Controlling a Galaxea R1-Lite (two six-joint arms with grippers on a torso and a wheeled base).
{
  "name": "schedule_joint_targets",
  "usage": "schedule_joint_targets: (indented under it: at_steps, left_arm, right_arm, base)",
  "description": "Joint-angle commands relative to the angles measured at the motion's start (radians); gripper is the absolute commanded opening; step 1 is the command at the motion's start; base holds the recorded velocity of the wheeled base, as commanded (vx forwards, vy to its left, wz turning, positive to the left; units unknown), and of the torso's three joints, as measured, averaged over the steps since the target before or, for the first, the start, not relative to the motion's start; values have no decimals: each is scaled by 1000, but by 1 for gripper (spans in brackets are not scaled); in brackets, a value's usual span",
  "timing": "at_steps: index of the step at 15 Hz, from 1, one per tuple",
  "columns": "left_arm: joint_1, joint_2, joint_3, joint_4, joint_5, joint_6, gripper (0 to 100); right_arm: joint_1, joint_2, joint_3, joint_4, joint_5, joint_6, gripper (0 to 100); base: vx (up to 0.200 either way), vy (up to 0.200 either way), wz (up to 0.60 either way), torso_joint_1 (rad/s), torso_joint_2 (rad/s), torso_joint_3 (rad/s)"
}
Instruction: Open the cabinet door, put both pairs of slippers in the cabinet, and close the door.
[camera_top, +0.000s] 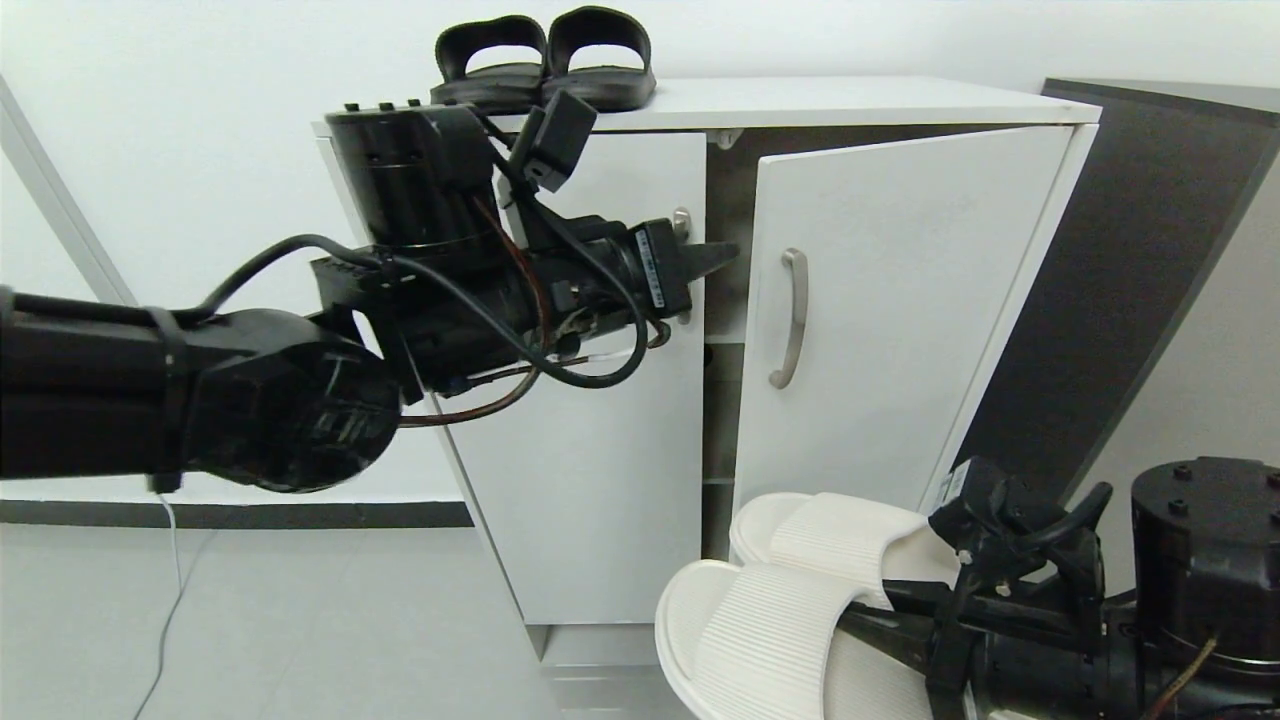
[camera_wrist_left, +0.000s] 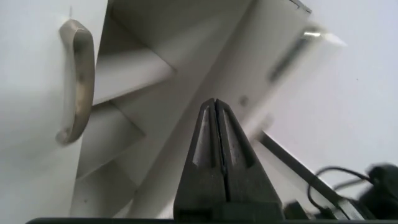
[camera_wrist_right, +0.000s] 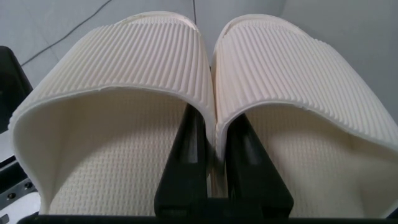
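The smooth white cabinet (camera_top: 590, 480) has its right door (camera_top: 900, 300) ajar, leaving a dark gap at centre frame. The left end effector (camera_top: 728, 254), pressed together, points into that gap. The right end effector (camera_wrist_right: 213, 127) pinches the ribbed white slippers (camera_top: 790, 610) at lower right. The black slippers (camera_top: 545, 60) sit on the cabinet top, upper centre.

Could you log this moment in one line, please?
door ajar | left gripper shut, empty | right gripper holds white slippers | black slippers atop cabinet
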Motion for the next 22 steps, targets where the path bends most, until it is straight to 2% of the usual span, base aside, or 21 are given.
schedule_joint_targets:
  at_steps: [1,3,7,12,15,17,18,22]
  left_arm:
    - [-7,95,-67,0,1,-3,0]
    - [-18,120,-95,4,2,-4,0]
    - [-53,112,-82,3,11,-4,0]
    - [-190,31,-9,-6,8,17,0]
    - [-194,40,-6,-40,4,17,0]
    - [-162,34,16,-71,10,17,0]
    - [-125,-1,45,-63,10,17,0]
    - [7,-171,220,-57,11,19,0]
  right_arm:
    - [1,-2,0,0,-1,0,0]
    - [15,-4,3,1,-1,0,0]
    - [34,-13,7,4,-2,1,0]
    - [42,-12,11,4,-2,1,0]
    - [42,-12,12,3,-4,1,0]
    - [42,-10,11,1,-4,1,0]
    - [39,-7,9,1,-5,3,0]
    - [25,-7,0,0,-5,6,0]
  base:
    - [0,0,0,0,0,0]
    - [0,0,0,0,0,0]
    - [-200,0,0,6,2,6]
    - [-200,0,0,0,3,5]
    - [-133,0,0,0,2,0]
    - [0,0,0,0,0,0]
    - [0,0,0,0,0,0]
    - [0,0,0,0,0,0]
